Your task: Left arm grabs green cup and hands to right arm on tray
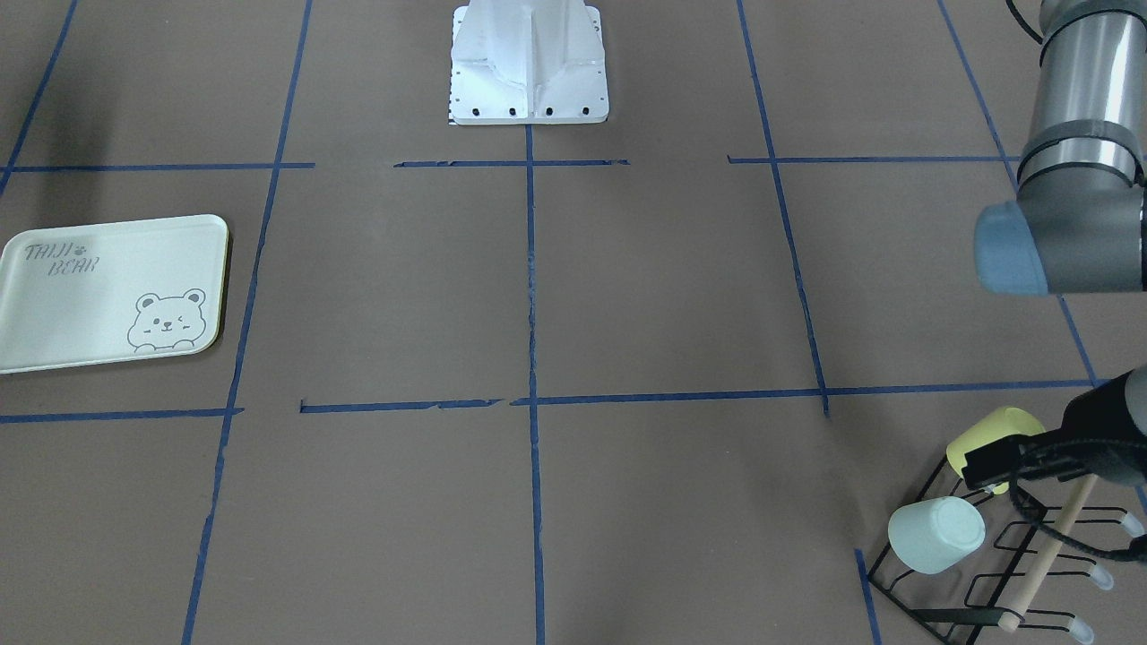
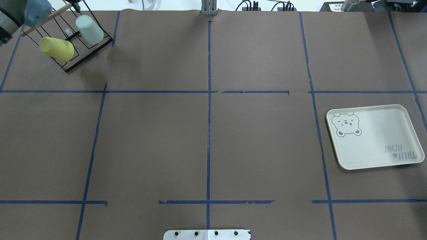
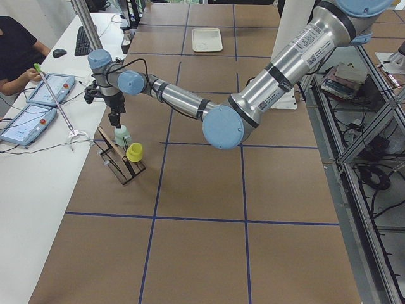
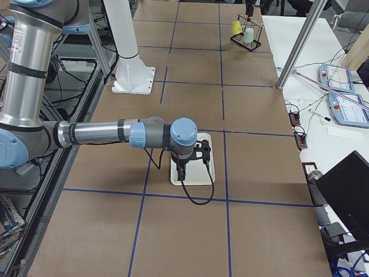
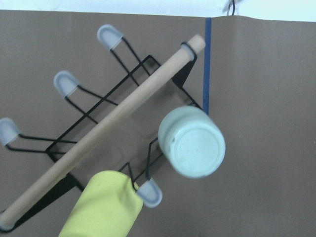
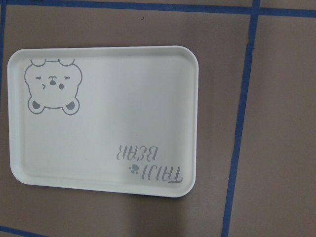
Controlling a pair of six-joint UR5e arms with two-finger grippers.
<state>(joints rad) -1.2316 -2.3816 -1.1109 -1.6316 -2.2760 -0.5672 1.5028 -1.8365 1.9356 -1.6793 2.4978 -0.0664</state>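
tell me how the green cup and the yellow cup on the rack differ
Colour: the green cup is pale mint, the yellow cup yellow. Overhead, the green cup hangs on the rack's far side, the yellow cup on its near side. In the left wrist view the green cup shows its whole base, the yellow cup is cropped. Both are handleless, similar in size.

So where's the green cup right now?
In the overhead view's top-left corner, on the robot's left, the green cup sits bottom-up on the black wire rack, beside the yellow cup.
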